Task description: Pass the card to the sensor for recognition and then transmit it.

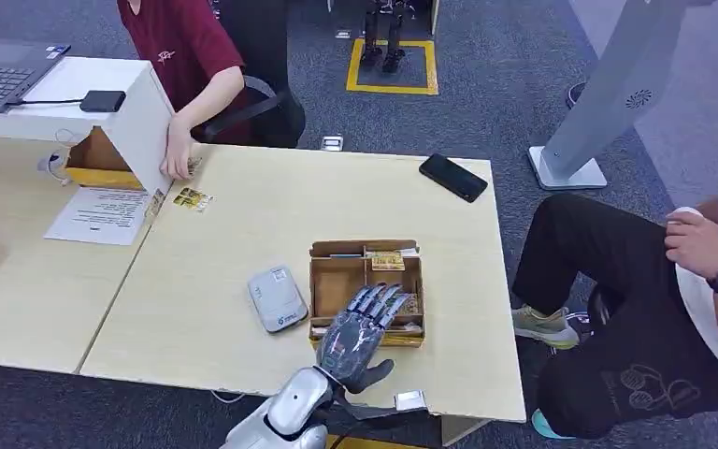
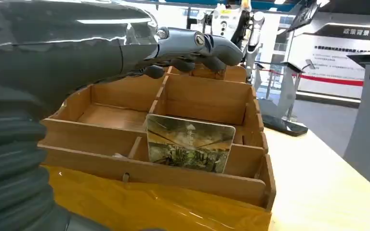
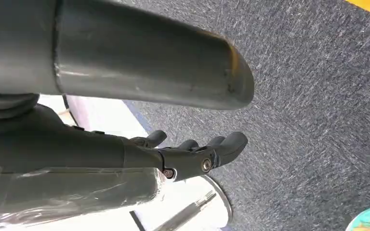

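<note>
Head view: the robot's left hand (image 1: 360, 335) reaches over the near edge of a compartmented wooden box (image 1: 333, 279) on the pale table (image 1: 243, 224), its fingers spread and extended above the near right compartments, holding nothing. A grey sensor (image 1: 277, 298) lies just beside the box on its left. A card (image 1: 386, 261) shows in a far compartment of the box, and a person's hand (image 1: 178, 154) rests at the far edge of the table near more cards (image 1: 193, 198). A black phone (image 1: 452, 177) lies well apart near the far right corner. The step in hand appears to be the reach for a card; nothing is grasped yet.

Left wrist view: a printed card (image 2: 190, 143) stands leaning in a near compartment of the box (image 2: 125, 166), its top edge clear of the divider. The left hand's fingers (image 2: 207, 45) stretch out above the box, apart from the card and touching nothing that can be made out. The next move seems to call for lowering the hand and pinching the card's exposed top edge, then carrying it across to the sensor.

Right wrist view: the right hand (image 3: 192, 156) hangs over grey carpet (image 3: 318, 96), its fingers loosely curved but apart, with nothing in them.
</note>
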Motion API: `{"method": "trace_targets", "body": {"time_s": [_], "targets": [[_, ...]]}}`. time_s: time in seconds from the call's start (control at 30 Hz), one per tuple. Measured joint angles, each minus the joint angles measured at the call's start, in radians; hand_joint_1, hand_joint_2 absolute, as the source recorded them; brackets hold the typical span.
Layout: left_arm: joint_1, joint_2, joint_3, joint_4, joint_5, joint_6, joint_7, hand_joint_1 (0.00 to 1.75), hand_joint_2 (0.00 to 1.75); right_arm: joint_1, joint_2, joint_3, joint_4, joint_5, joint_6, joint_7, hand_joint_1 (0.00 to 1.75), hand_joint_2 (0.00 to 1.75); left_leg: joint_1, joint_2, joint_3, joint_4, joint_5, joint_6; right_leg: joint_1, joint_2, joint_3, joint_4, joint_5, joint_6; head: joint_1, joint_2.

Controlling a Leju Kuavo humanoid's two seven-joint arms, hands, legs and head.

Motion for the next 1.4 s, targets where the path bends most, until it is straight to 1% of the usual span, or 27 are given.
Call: {"method": "trace_targets", "body": {"time_s": [0.1, 0.13, 0.33, 0.47, 1.4], "targets": [[0.000, 0.000, 0.000, 0.000, 0.000, 0.000, 0.000, 0.00, 1.75, 0.000, 0.000, 0.000, 0.000, 0.000, 0.000, 0.000, 0.00, 0.00, 0.000, 0.000, 0.000, 0.000, 0.000, 0.000, 0.000, 0.000, 0.000, 0.000, 0.000, 0.000, 0.000, 0.000], [0.000, 0.000, 0.000, 0.001, 0.000, -0.002, 0.000, 1.75, 1.75, 0.000, 0.000, 0.000, 0.000, 0.000, 0.000, 0.000, 0.00, 0.00, 0.000, 0.000, 0.000, 0.000, 0.000, 0.000, 0.000, 0.000, 0.000, 0.000, 0.000, 0.000, 0.000, 0.000], [-0.001, 0.000, 0.000, 0.007, 0.012, -0.027, -0.002, 1.75, 1.75, 0.000, 0.000, 0.000, 0.000, 0.000, 0.000, -0.002, 0.00, 0.00, 0.000, 0.000, 0.000, 0.000, 0.000, 0.000, 0.000, 0.000, 0.000, 0.000, 0.000, 0.000, 0.000, 0.000], [-0.001, 0.000, 0.000, 0.008, 0.039, -0.035, -0.021, 1.75, 1.75, 0.000, 0.000, -0.001, 0.000, 0.000, -0.002, -0.002, 0.00, 0.00, 0.000, 0.000, 0.000, 0.000, 0.000, 0.000, 0.000, 0.000, 0.000, 0.000, 0.000, 0.000, 0.000, 0.000], [-0.013, -0.005, 0.000, 0.008, 0.061, -0.045, -0.028, 1.75, 1.75, 0.000, 0.000, -0.003, 0.000, 0.000, -0.001, -0.008, 0.00, 0.00, 0.000, 0.000, 0.000, 0.000, 0.000, 0.000, 0.000, 0.000, 0.000, 0.000, 0.000, 0.000, 0.000, 0.000]]}}
